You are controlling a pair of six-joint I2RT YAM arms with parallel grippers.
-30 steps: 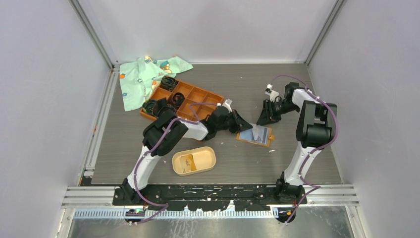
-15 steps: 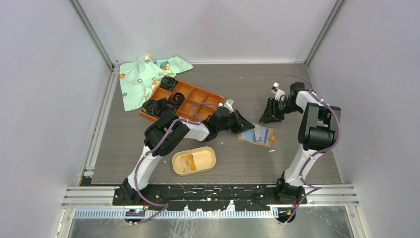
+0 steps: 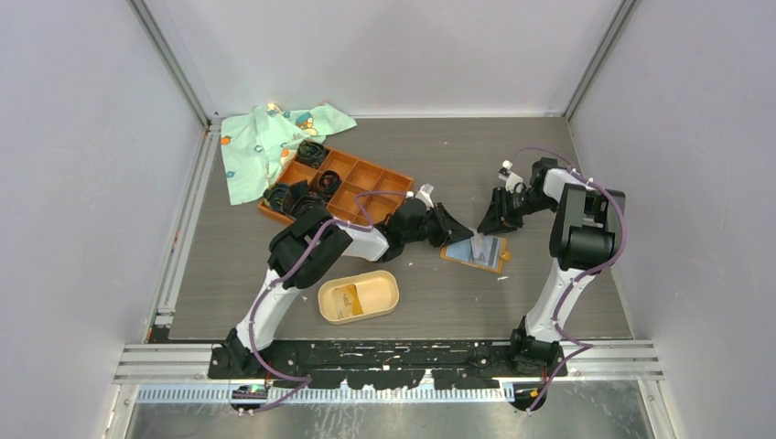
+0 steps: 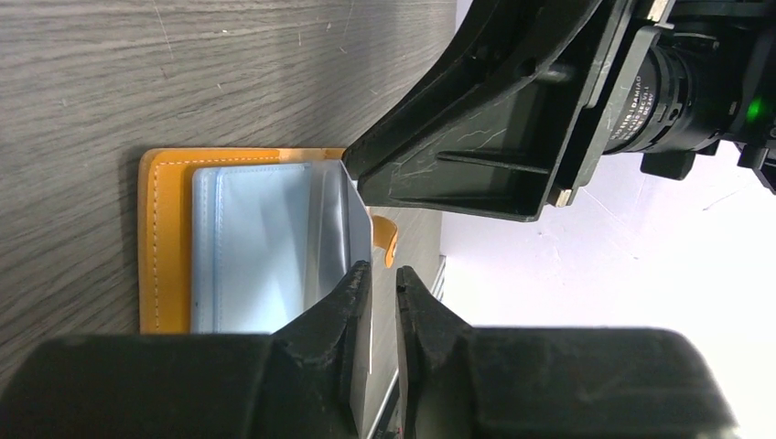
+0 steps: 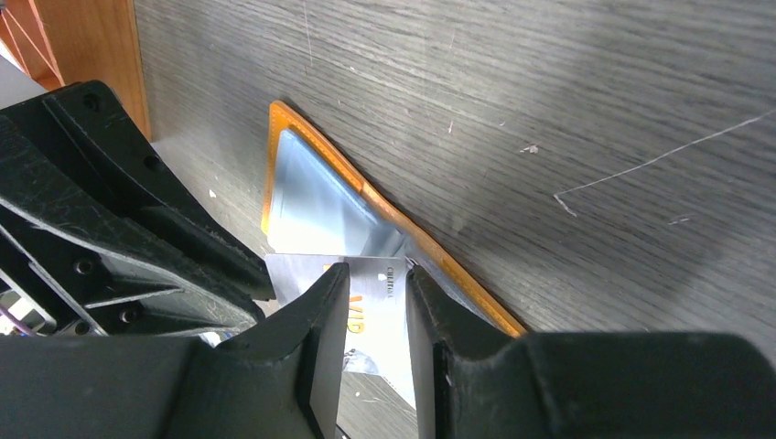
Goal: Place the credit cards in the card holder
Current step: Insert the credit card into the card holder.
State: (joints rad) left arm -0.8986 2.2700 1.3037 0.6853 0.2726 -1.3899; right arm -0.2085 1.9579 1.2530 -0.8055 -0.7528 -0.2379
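- Both arms meet over the orange wallet (image 4: 165,274), which lies open and flat on the table (image 3: 439,155) at about four o'clock from the middle, pale blue lining up
- A silvery credit card (image 4: 346,229) stands up out of the wallet's pocket edge; orange "VIP" lettering shows on its face in the right wrist view
- The left gripper (image 4: 382,279) reaches in from the wallet's nine o'clock; its fingers are nearly together, the card's edge runs into the slot between them; a sliver of gap shows beside the card, so I can't tell whether the pinch bites
- The right gripper (image 5: 375,274) comes in from the wallet's one o'clock; its jaws stand apart, released, with the card's face showing through the gap; one fingertip is right at the card's upper corner
- A cream plastic tray sits at seven o'clock near the front edge, well apart from the wallet; an orange-yellow flat piece lies in its left half, too small to name
- At ten o'clock sits the orange grid tray (image 3: 352,183), black coiled bands (image 3: 311,151) in its left compartments; a green patterned cloth (image 3: 261,146) is touching its far left corner
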